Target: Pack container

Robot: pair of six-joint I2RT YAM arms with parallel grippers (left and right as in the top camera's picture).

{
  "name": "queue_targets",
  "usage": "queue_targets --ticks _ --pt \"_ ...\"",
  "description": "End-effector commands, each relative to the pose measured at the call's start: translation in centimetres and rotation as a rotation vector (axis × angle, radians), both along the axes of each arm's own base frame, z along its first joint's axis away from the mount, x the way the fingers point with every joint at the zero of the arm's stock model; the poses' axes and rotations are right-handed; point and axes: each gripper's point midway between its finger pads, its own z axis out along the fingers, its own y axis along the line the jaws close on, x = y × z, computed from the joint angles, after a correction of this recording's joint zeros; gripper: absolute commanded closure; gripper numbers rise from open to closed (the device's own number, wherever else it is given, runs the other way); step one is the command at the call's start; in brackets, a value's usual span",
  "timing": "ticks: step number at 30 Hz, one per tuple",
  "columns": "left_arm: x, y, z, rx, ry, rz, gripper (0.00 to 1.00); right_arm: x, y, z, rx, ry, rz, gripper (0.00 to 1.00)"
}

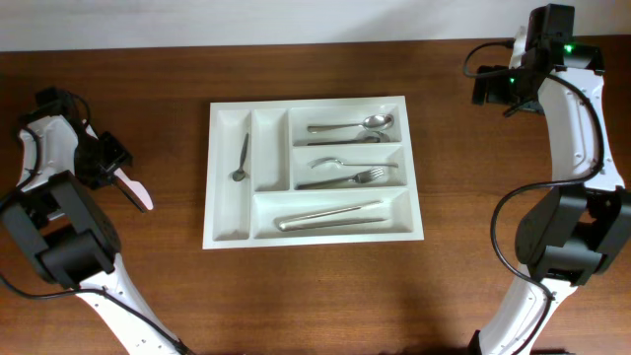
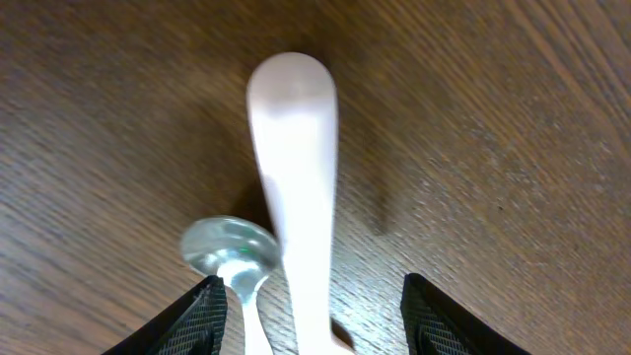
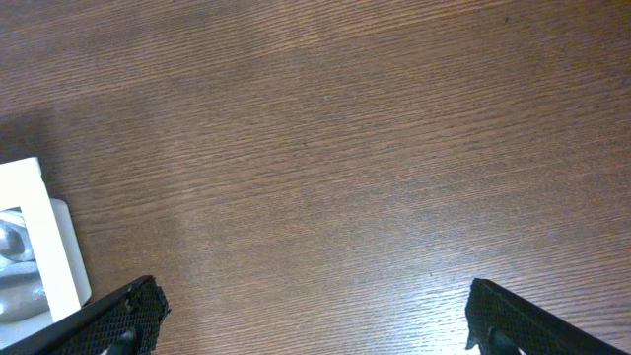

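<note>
wood table [image 1: 315,296], container [image 1: 268,148] (cutlery [image 1: 330,217] inside); left end effector [image 2: 314,296] parted, right end effector [image 3: 311,306] wide

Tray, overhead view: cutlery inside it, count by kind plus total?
Spoons: 3, two in the top long compartment plus a small spoon in the far-left narrow one
Forks: 2
Knives: 2, lying close together, hard to separate
Total: 7

We note: bench [image 1: 315,296] dark brown, fine streaked wood grain. Container [image 1: 306,102] plain white. Cutlery [image 1: 330,216] inside silver, shiny. Knife glossy white; small spoon [image 2: 229,247] silver. Arms [image 1: 577,118] white with black joints; two green lights [image 1: 569,45].
</note>
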Motion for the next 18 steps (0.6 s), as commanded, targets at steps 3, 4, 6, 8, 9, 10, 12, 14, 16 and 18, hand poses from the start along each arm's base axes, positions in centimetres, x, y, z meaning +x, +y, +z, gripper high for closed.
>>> queue_targets --ticks 3,4,6,8,9,10,12,14,16,18 --pt "-0.3 1.9 1.1 0.011 -0.025 0.024 0.41 -0.1 -0.1 0.8 0.000 -0.015 -0.010 0.01" --pt "-0.4 2.2 1.1 0.011 -0.026 0.030 0.41 -0.1 -0.1 0.8 0.000 -0.015 -0.010 0.01" --pt "-0.7 2.7 1.2 0.012 -0.027 0.042 0.41 -0.1 -0.1 0.8 0.000 -0.015 -0.010 0.01" --pt "-0.9 3.1 1.2 0.012 -0.026 0.051 0.40 -0.2 -0.1 0.8 0.000 -0.015 -0.010 0.01" --pt "-0.9 3.1 1.2 0.012 -0.026 0.052 0.40 -0.1 -0.1 0.8 0.000 -0.015 -0.010 0.01" --pt "-0.9 3.1 1.2 0.012 -0.026 0.051 0.40 -0.1 -0.1 0.8 0.000 -0.015 -0.010 0.01" --pt "-0.8 3.1 1.2 0.014 -0.030 0.047 0.40 -0.2 -0.1 0.8 0.000 -0.015 -0.010 0.01" --pt "-0.6 3.1 1.2 0.018 -0.036 0.044 0.40 -0.2 -0.1 0.8 0.000 -0.015 -0.010 0.01" --pt "-0.4 3.2 1.3 0.023 -0.045 0.044 0.40 -0.2 -0.1 0.8 0.000 -0.015 -0.010 0.01" --pt "0.0 3.4 1.3 0.031 -0.059 0.041 0.40 -0.2 -0.1 0.8 0.000 -0.015 -0.010 0.01"
